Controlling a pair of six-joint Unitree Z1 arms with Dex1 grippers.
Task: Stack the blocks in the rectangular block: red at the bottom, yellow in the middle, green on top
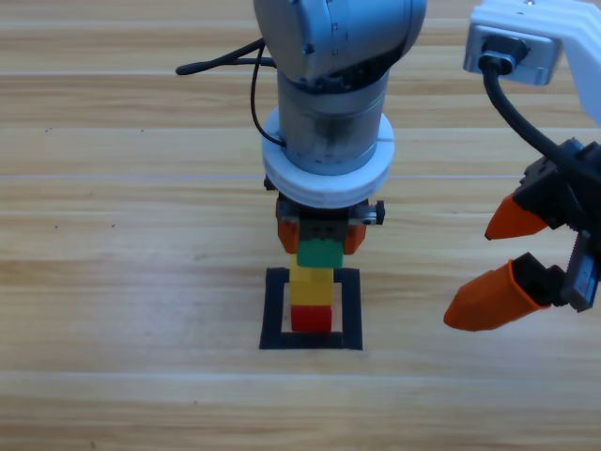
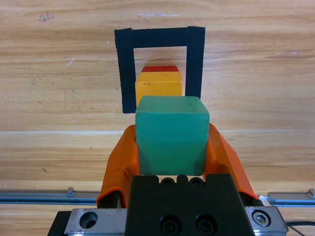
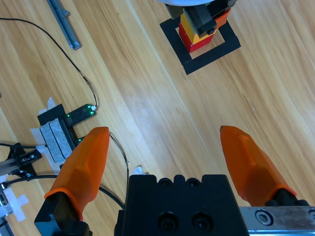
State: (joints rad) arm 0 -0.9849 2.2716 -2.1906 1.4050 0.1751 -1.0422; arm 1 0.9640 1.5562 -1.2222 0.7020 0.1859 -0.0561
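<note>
Inside the black tape rectangle (image 1: pixel 311 340) the red cube (image 1: pixel 311 318) sits with the yellow cube (image 1: pixel 308 282) on top of it. My left gripper (image 1: pixel 319 240) hangs directly over this stack, shut on the green cube (image 1: pixel 318 253), which sits at the top of the yellow one; whether they touch I cannot tell. In the left wrist view the green cube (image 2: pixel 172 134) is squeezed between both orange jaws, with yellow (image 2: pixel 158 86), red (image 2: pixel 159 69) and the tape rectangle (image 2: pixel 160 38) beyond. My right gripper (image 1: pixel 496 270) waits open at the right. The right wrist view shows the stack (image 3: pixel 197 37) far off.
The right wrist view shows a metal rail (image 3: pixel 64 23), thin black cables (image 3: pixel 59 51) and a small taped circuit board with green lights (image 3: pixel 66 120) on the wood off to one side of the tape rectangle (image 3: pixel 201 49).
</note>
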